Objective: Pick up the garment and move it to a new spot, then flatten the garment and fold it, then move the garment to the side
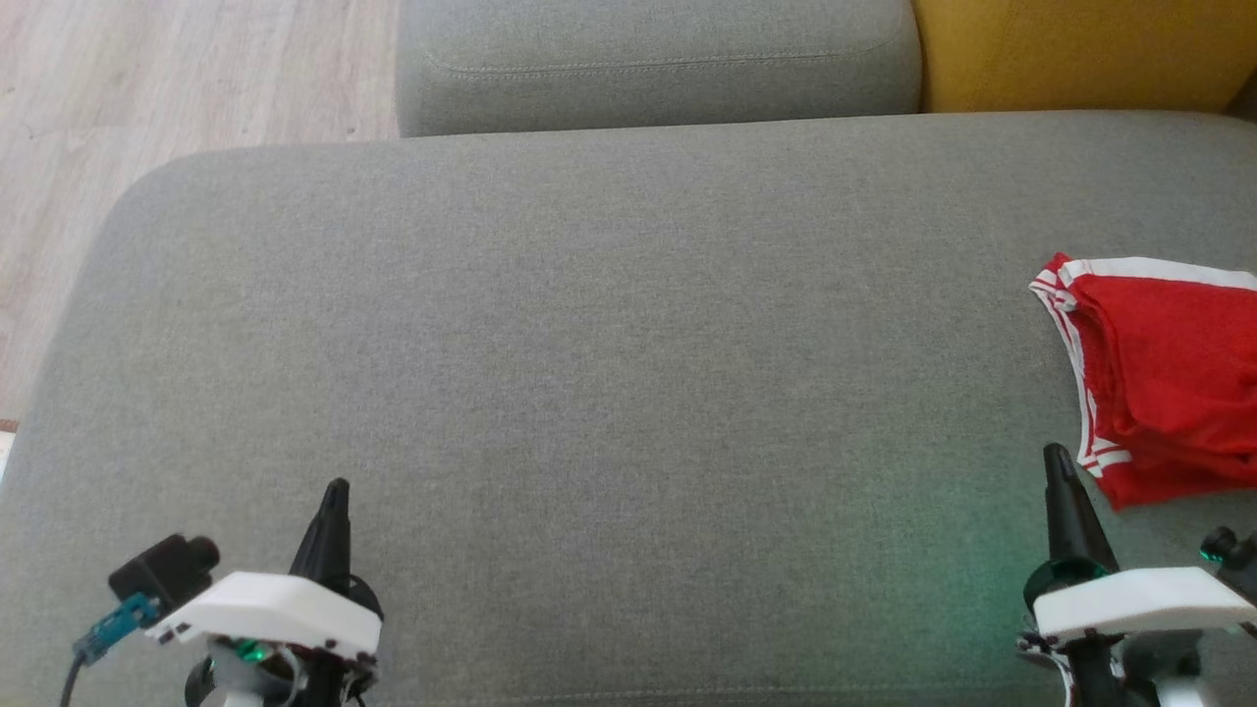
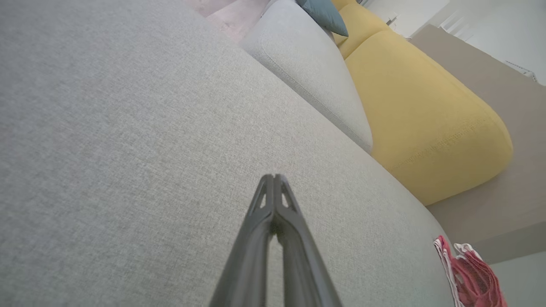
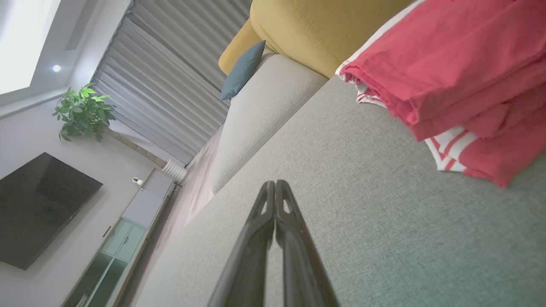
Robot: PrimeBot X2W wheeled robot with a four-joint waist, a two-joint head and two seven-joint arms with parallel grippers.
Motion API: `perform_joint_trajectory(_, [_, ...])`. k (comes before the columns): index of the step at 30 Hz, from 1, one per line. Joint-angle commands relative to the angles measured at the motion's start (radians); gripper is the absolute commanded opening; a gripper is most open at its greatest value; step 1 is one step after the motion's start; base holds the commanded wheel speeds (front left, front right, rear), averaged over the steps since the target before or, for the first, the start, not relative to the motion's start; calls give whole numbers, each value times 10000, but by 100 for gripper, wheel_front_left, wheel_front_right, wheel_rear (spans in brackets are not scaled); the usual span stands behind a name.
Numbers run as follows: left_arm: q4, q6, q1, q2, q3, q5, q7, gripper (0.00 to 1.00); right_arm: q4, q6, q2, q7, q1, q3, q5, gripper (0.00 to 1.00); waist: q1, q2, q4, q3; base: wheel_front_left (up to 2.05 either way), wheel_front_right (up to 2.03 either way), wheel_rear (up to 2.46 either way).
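Left pincer (image 1: pixel 336 491) is sitting at the lower left of the head view over the grey seat cushion (image 1: pixel 628 344), fingers pressed together tip to tip, gripping nothing. Right pincer (image 1: pixel 1056 457) is sitting at the lower right, fingers likewise closed on each other and carrying nothing. Can't tell whether either tip is touching the fabric. The garment (image 1: pixel 1169 383), red with white stripes along the edges, is lying folded in layers on the far right of the same cushion, running off the right edge of the head view. The right pincer tip is pointing just beside its near left corner, not touching it; the left pincer is well apart from it. A second grey cushion (image 1: pixel 658 59) is butting against the far side of the seat, with a yellow cushion (image 1: pixel 1070 49) next to it on the right. Pale wood floor (image 1: pixel 147 98) is showing at upper left. The right wrist view is also picking up a blue pillow (image 3: pixel 243 70), a potted plant (image 3: pixel 83 111) and a dark TV (image 3: pixel 38 209).
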Motion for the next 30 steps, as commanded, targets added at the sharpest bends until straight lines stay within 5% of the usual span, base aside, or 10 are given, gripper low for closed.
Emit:
perform_joint_trajectory(1, [-276, -103, -586, 57, 379, -232, 27, 0, -258, -3, -218, 38, -510, 34, 258, 0, 0, -1, -2, -1, 0, 0, 0])
perform_joint_trajectory(30, [-99, -895, -848, -285, 1435, -3447, 798, 0, 228, -5, -249, 301, -1033, -140, 3596, 0, 0, -1, -73, -42, 0, 0, 0])
